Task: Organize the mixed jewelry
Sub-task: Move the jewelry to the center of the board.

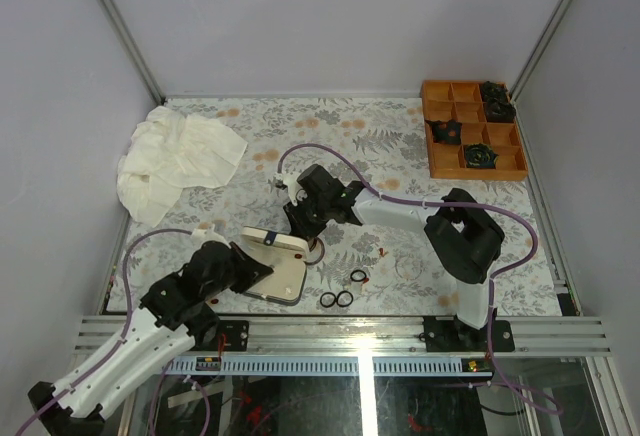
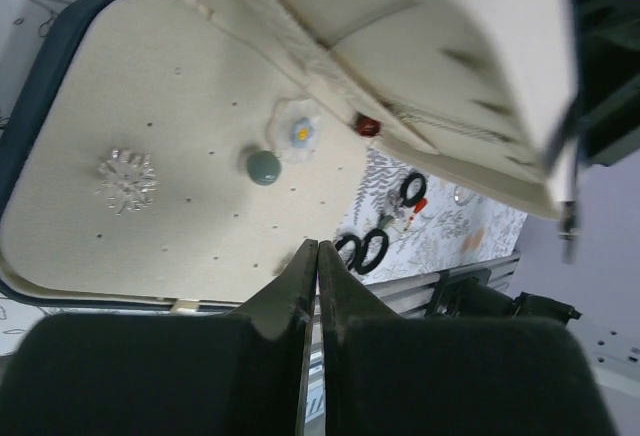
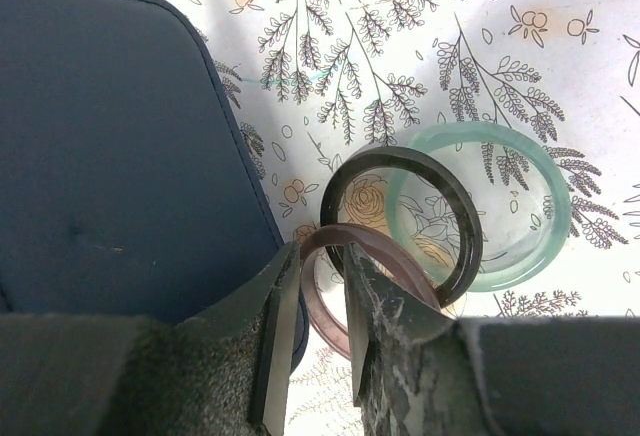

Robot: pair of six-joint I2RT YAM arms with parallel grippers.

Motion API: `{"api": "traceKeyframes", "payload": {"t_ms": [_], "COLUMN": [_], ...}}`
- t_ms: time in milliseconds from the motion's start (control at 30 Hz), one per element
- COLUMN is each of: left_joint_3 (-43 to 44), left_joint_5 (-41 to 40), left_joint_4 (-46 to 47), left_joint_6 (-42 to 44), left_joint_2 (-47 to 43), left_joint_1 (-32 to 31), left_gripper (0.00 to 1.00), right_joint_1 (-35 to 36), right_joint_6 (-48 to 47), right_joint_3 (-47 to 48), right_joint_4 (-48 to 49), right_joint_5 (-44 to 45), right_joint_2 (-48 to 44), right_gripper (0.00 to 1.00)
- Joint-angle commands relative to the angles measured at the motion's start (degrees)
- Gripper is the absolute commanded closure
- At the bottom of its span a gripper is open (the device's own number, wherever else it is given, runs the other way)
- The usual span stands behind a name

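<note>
The mixed jewelry lies on the floral cloth. Three rings overlap under my right gripper (image 3: 322, 251): a black ring (image 3: 462, 246), a pale green hoop (image 3: 535, 191) and a mauve hoop (image 3: 325, 311). The jaws stand slightly apart, astride the mauve hoop's rim beside the dark case shell (image 3: 110, 156). More black rings (image 1: 358, 276) and tiny red bits (image 1: 383, 251) lie nearer the front. My left gripper (image 2: 318, 246) is shut on nothing, its tips over the case's cream lining (image 2: 150, 86). Studs, one green (image 2: 264, 166), are pinned in that lining.
An orange compartment tray (image 1: 440, 161) holding dark pieces stands at the back right. A crumpled white cloth (image 1: 175, 161) lies at the back left. The open case's lid (image 1: 275, 241) stands tilted between the two grippers. Metal rails (image 1: 350, 331) run along the near edge.
</note>
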Motion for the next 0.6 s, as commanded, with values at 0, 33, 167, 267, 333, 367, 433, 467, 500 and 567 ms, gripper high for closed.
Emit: {"api": "traceKeyframes", "payload": {"t_ms": [0, 33, 167, 267, 333, 367, 433, 467, 500, 567], "left_joint_3": [5.3, 6.0, 7.5, 7.6, 7.2, 7.0, 6.7, 6.7, 6.8, 7.1], "left_joint_5": [-2.7, -2.8, -3.9, -4.7, -4.5, -4.6, -5.0, -5.3, -5.8, -6.6], "left_joint_4": [0.8, 1.2, 3.7, 7.4, 10.5, 12.0, 14.4, 15.3, 16.2, 17.4], "left_joint_6": [1.3, 1.5, 3.1, 4.0, 4.3, 4.4, 4.7, 5.0, 5.3, 6.0], "left_joint_2": [1.6, 2.1, 5.2, 7.9, 10.2, 11.2, 12.7, 13.4, 14.1, 15.5], "left_joint_1": [-0.4, -0.4, -0.4, -0.4, -0.4, -0.4, -0.4, -0.4, -0.4, -0.4], "left_gripper": [1.00, 1.00, 1.00, 1.00, 1.00, 1.00, 1.00, 1.00, 1.00, 1.00], "right_joint_1": [0.6, 0.5, 0.5, 0.5, 0.5, 0.5, 0.5, 0.5, 0.5, 0.5], "right_joint_6": [-0.6, -0.5, -0.5, -0.4, -0.4, -0.4, -0.4, -0.5, -0.4, -0.5], "right_joint_3": [1.0, 1.1, 1.3, 1.0, 0.7, 0.6, 0.3, 0.4, 0.2, 0.0], "right_joint_4": [0.3, 0.2, 0.1, 0.1, 0.2, 0.2, 0.4, 0.4, 0.4, 0.4], "right_joint_5": [0.7, 0.7, 0.8, 0.7, 0.7, 0.7, 0.5, 0.3, 0.2, -0.1], "right_joint_2": [-3.4, -3.6, -4.2, -5.0, -5.5, -5.8, -6.1, -6.2, -6.4, -6.8], "right_gripper": [0.68, 0.68, 0.68, 0.68, 0.68, 0.68, 0.68, 0.68, 0.68, 0.68]}}
